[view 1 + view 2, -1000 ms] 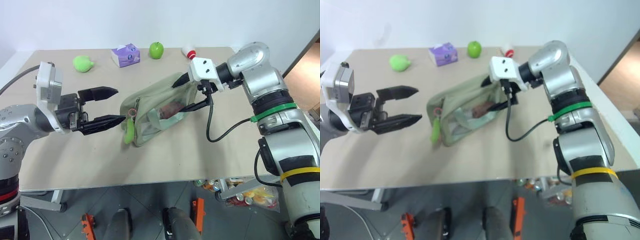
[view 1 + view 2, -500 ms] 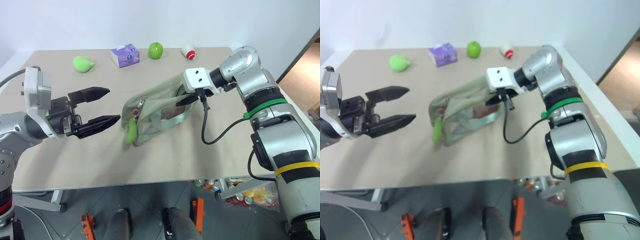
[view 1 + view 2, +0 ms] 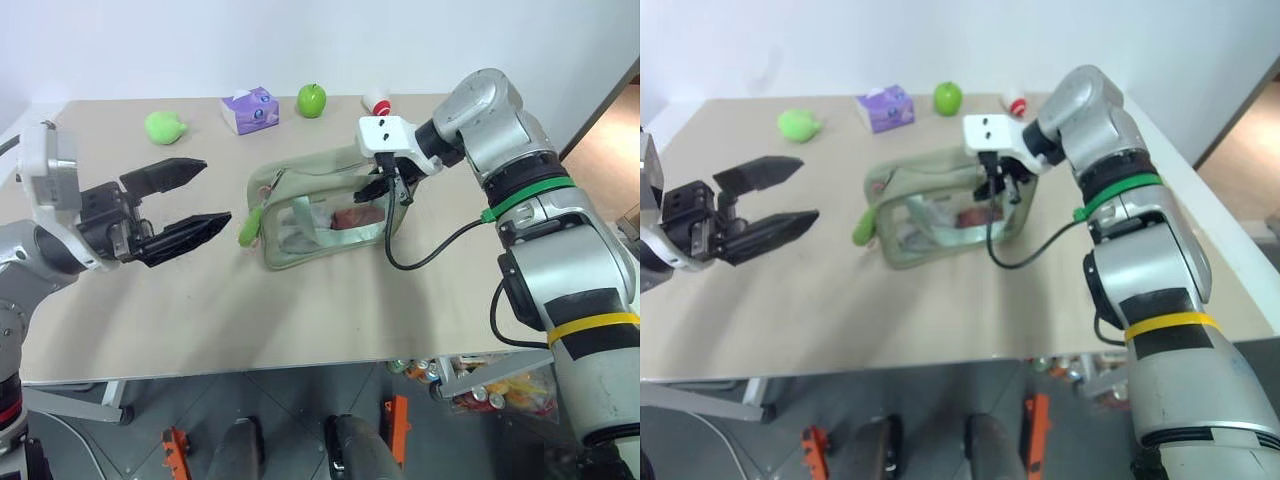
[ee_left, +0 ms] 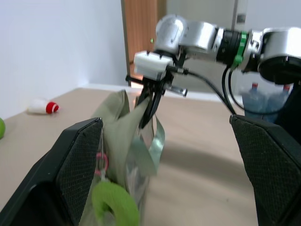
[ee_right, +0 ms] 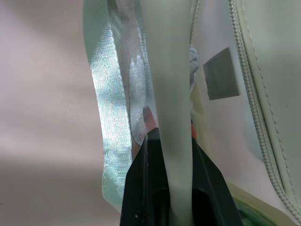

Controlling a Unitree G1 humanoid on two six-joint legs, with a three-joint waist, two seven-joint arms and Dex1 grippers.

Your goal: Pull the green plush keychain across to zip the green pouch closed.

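The green pouch [image 3: 318, 212] stands on the table's middle, its clear window side facing me and its zipper along the top. My right gripper [image 3: 384, 186] is shut on the pale fabric band [image 5: 169, 94] at the pouch's right end. The green plush keychain [image 3: 248, 226] hangs at the pouch's left end from a pinkish link [image 4: 101, 162]. To its left my left gripper [image 3: 215, 190] hovers open, a short gap away and touching nothing. In the left wrist view the keychain [image 4: 115, 208] lies low between my spread fingers [image 4: 70, 174].
At the table's back stand a lime-green lump [image 3: 165, 127], a purple tissue pack [image 3: 250, 109], a glossy green apple [image 3: 312, 99] and a small red-and-white object [image 3: 377, 101]. A black cable [image 3: 430, 255] loops from my right wrist over the table.
My right gripper has shut on the pouch's right end and drawn it up and rightward, so the pouch now sits more level. The left gripper stays open to the keychain's left.
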